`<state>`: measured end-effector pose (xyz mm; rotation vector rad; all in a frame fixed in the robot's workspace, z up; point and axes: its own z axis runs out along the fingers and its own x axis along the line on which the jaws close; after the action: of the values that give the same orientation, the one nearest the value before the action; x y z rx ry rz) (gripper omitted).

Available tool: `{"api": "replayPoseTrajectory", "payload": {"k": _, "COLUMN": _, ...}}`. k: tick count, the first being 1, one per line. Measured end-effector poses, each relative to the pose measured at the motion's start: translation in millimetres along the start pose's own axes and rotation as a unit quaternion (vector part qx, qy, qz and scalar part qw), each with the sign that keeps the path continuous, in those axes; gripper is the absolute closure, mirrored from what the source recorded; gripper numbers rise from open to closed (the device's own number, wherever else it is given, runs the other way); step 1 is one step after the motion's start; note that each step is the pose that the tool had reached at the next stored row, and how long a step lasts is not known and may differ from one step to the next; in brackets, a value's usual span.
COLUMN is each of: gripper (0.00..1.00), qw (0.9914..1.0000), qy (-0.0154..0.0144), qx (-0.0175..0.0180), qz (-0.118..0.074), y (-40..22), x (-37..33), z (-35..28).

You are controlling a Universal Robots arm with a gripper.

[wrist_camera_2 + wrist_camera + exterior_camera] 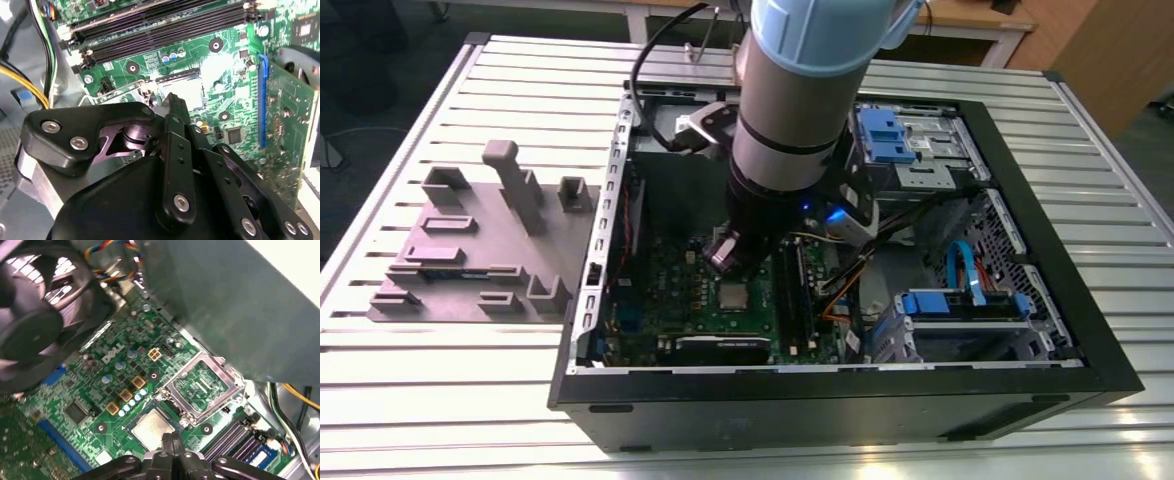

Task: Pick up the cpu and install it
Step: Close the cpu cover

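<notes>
Note: your hand [171,438] hangs just over the cpu [150,428], fingers narrow, pressed together, holding nothing; cpu lies flat on the board [85,390].

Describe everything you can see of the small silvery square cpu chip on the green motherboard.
The cpu, a small flat square chip with a dull silvery-grey metal top and pale edge, lies flat, seated on the green motherboard. A metal hinged frame looks swung open beside it. The black gripper, fingers shut, hangs right over one edge; whether it touches cannot be told.
</notes>
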<state>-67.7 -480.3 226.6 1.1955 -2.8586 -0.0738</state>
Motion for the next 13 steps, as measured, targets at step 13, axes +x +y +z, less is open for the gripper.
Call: {"api": "replayPoseTrajectory", "payload": {"k": 13, "gripper": 0.9, "qw": 0.9931, "qy": 0.0069, "qx": 0.0027, "qz": -0.117, "y": -0.1, "x": 0.0, "z": 1.2}}
